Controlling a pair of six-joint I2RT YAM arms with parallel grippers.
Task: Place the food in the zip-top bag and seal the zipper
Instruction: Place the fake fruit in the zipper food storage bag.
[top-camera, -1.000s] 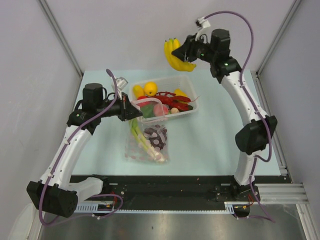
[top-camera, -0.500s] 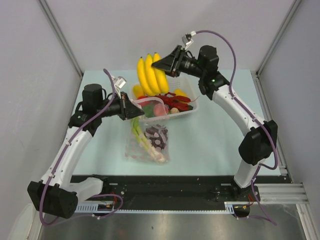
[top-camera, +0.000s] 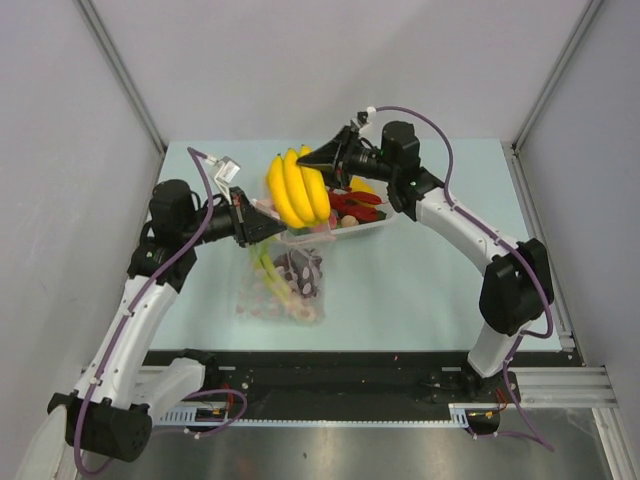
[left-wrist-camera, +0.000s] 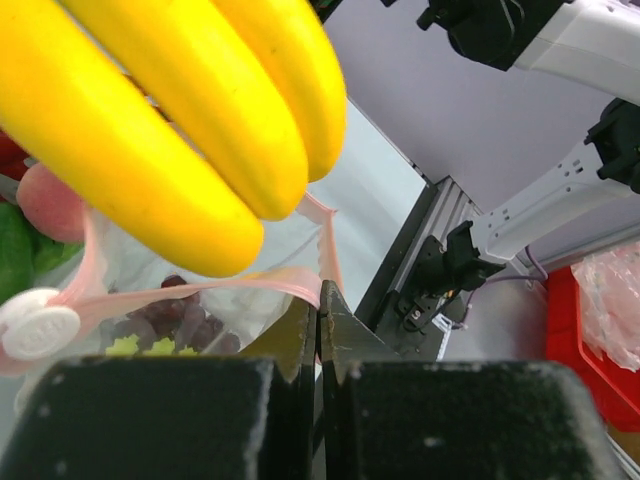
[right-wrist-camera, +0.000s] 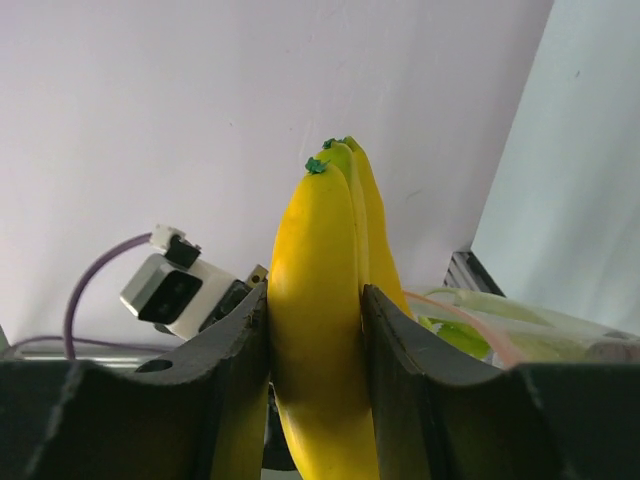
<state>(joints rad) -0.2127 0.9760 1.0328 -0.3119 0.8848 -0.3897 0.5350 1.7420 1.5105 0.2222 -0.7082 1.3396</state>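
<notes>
Yellow bananas (top-camera: 297, 188) are sitting clamped in the right gripper (top-camera: 318, 160), jaws part-spread around them, long axis running crosswise to it, far ends hanging just over the zip-top bag (top-camera: 275, 300) mouth, which the left gripper (top-camera: 262, 228) is pinching up by the zipper (left-wrist-camera: 200, 285).

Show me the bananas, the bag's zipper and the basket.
bananas (top-camera: 297, 188), top view, middle of the bunch
zipper (left-wrist-camera: 255, 281), left wrist view, pink strip below the bananas
basket (top-camera: 370, 228), top view, its near right rim

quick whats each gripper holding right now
left gripper: closed, pinching the zipper edge of the zip-top bag
right gripper: closed on the bananas, held above the bag
</notes>
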